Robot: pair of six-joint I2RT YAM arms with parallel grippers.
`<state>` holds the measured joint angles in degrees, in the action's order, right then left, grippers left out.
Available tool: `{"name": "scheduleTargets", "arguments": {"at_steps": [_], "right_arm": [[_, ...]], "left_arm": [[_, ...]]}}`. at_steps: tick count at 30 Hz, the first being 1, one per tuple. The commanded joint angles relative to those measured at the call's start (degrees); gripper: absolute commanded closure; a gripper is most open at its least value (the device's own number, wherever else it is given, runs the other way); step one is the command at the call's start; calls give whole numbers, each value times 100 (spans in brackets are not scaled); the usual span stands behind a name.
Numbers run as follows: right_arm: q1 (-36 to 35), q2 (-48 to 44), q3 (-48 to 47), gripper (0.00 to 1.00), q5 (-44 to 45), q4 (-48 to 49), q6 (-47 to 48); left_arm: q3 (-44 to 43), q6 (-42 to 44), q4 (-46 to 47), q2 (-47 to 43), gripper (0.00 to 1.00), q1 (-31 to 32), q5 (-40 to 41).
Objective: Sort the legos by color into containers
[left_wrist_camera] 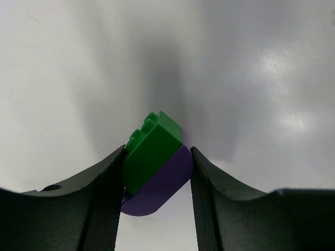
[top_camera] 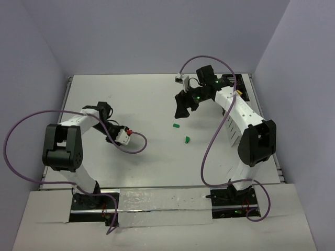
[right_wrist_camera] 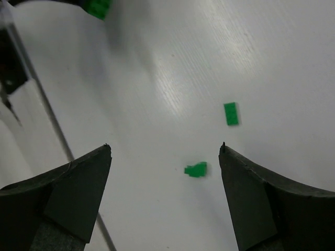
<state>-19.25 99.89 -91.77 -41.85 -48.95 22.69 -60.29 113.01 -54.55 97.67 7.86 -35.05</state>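
A white table sits boxed in by plain pale lavender walls under soft, even light.

— Room down the middle?
— Plenty. Bare surface in the centre, broken only by a flat green lego and a knobbly green lego, apart from each other, with passage between.
— Through the right gripper?
— Jaws spread wide, nothing gripped; both green pieces on the surface below.
— Along the right side?
— Blocked by the rack, mostly under the right arm. Possibly a third green piece near its edge, too blurred to tell.
— Around the left gripper?
— No spare gap: jaws tight against both sides of a green-on-purple lego stack. Purple cable looped just beside.
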Motion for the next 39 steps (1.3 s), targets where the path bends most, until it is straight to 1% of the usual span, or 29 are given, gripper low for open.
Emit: {"name": "scheduleTargets", "arguments": {"at_steps": [1, 2, 4, 6, 7, 8, 9, 10, 11, 13, 15, 19, 24, 29, 35, 37, 39], "right_arm": [[17, 263, -415, 9, -1011, 349, -943], [17, 308, -463, 9, -1058, 378, -1018], [12, 419, -519, 7, -1198, 420, -1185], [9, 461, -553, 6, -1267, 512, -1292], [16, 462, -562, 4, -1305, 548, -1380], [0, 470, -571, 0, -1369, 588, -1469], [-2, 470, -587, 0, -1370, 591, -1475], [-36, 478, -586, 0, -1368, 642, -1559], [-54, 478, -569, 0, -1333, 668, -1602], [-114, 461, -509, 0, -1247, 728, -1636], [-174, 444, -491, 0, -1083, 815, -1654], [-262, 460, -542, 0, -1026, 928, -1723], [-308, 581, -509, 0, -1067, 979, -1841], [-295, 701, -547, 5, -1167, 1118, -1993], [-143, 886, -640, 19, -1395, 1296, -2326], [-36, 912, -649, 27, -1615, 1414, -2498], [6, 939, -678, 33, -1731, 1471, -2580]], "left_arm": [[-641, 1014, 1040, -226, 84, 633, -1050], [-715, 774, 1199, -244, 84, 733, -1096], [-814, 12, 1616, -305, 86, 1022, -1178], [-897, -359, 2069, -365, 87, 1181, -1241], [-907, -599, 2104, -392, 88, 1268, -1238], [-923, -1022, 2458, -424, 90, 1428, -1204], [-921, -1055, 2672, -428, 90, 1439, -1159], [-887, -1518, 2909, -478, 92, 1598, -1101], [-861, -1750, 3147, -505, 93, 1662, -1096], [-827, -2563, 3900, -556, 95, 1858, -943], [-921, -2858, 4055, -557, 97, 1973, -907], [-1028, -3473, 4456, -548, 99, 2138, -770], [-957, -3856, 4919, -617, 100, 2254, -664], [-872, -3858, 5069, -701, 100, 2317, -695], [-832, -3980, 5227, -760, 100, 2385, -749], [-818, -4012, 5262, -785, 100, 2417, -758], [-818, -4059, 5268, -785, 100, 2434, -766]]}}
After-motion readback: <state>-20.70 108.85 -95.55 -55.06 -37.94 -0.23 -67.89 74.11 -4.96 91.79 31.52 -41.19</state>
